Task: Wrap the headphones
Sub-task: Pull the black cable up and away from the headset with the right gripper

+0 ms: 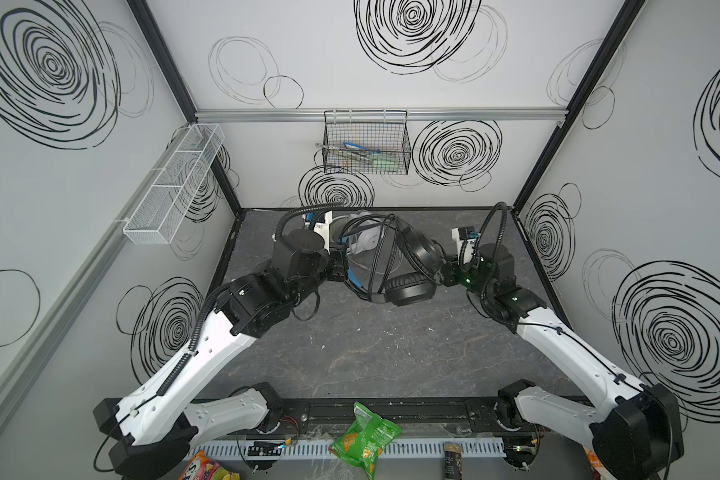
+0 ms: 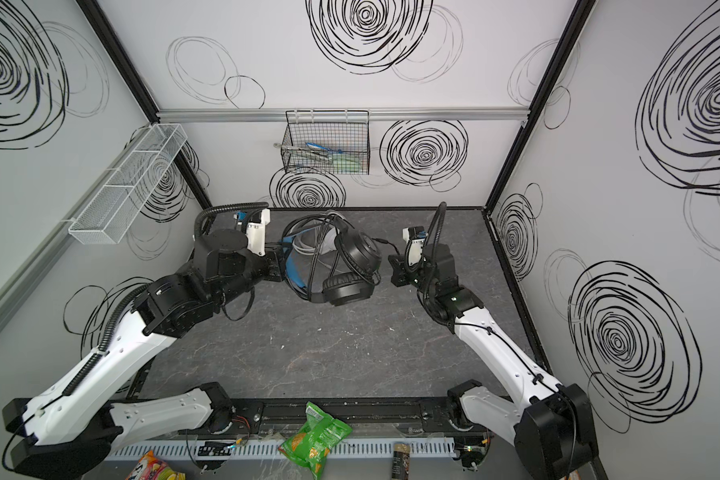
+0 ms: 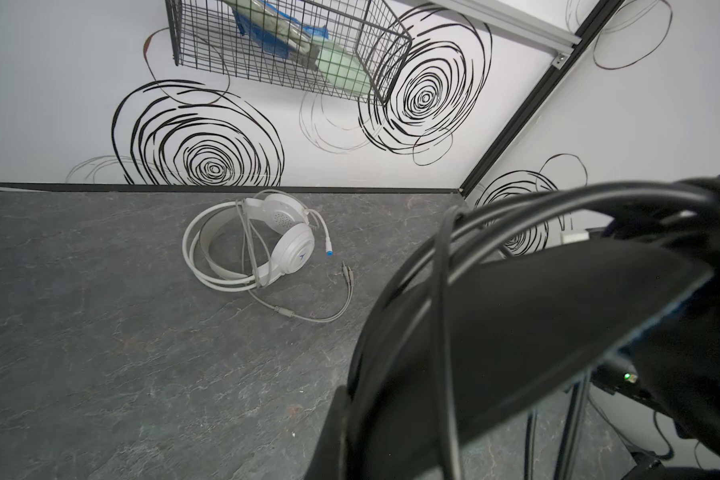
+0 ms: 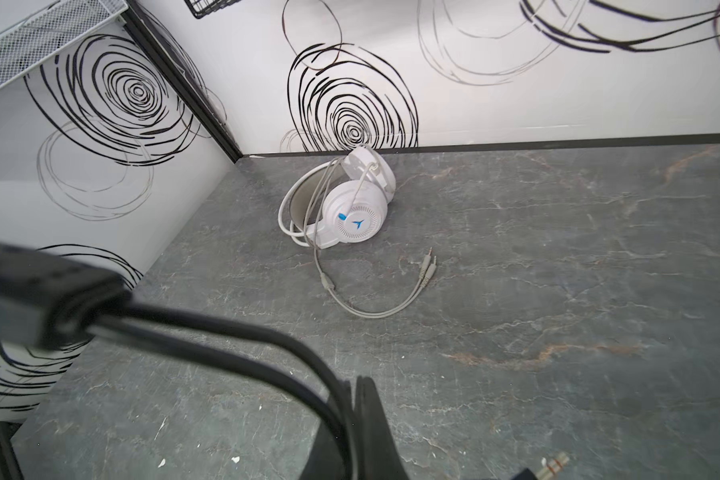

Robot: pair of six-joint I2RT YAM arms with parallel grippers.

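Note:
The black headphones hang above the table between my two grippers, with the black cable looped several times over the headband. My left gripper is shut on the blue-lined headband. My right gripper is shut on the black cable near its plug end. The white headphones lie on the table by the back wall. Their pale cable is wound round the band and its tail trails loose.
A black wire basket hangs on the back wall and a white mesh basket on the left wall. A green snack bag, another bag and a dark tube lie at the front edge.

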